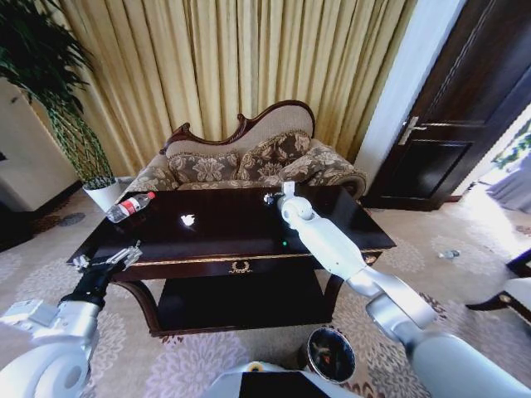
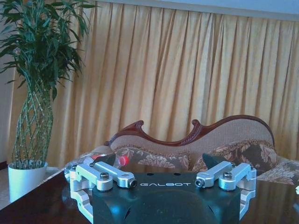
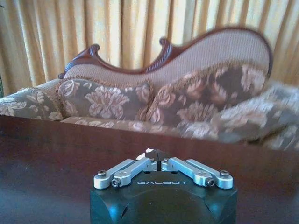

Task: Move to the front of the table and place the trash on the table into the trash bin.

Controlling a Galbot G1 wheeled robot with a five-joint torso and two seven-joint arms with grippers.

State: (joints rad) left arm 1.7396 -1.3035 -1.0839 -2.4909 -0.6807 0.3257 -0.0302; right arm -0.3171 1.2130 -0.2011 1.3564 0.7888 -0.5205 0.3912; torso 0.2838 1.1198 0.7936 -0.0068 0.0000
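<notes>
Pinching a white scrap (image 3: 148, 151) in right jaws (over table (image 1: 332, 217))

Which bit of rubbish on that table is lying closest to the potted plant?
The clear plastic bottle with the red cap, on its side at the table's far left corner; the white crumpled scrap lies nearer the middle.

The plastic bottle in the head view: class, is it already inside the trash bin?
No. The bottle lies on its side on the table, while the trash bin stands on the carpet.
</notes>
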